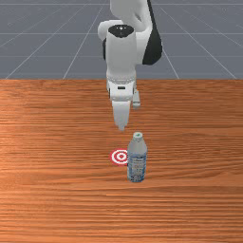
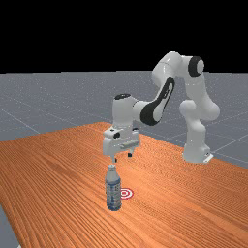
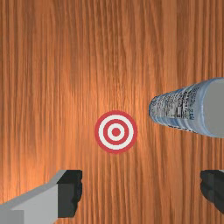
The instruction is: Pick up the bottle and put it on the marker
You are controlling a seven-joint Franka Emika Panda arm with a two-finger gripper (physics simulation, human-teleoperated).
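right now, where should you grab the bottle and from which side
I'd come from above and close on opposite sides of the bottle, just below its sloping shoulder. It stands upright, narrow neck up, and the body there looks straight-sided, so it should give a steadier hold than the taper. The gripper is open and points down, which suits that approach.

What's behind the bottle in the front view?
The marker peeks out past the bottle, on the table. Its edge behind the bottle is covered, so I can't see that bit there.
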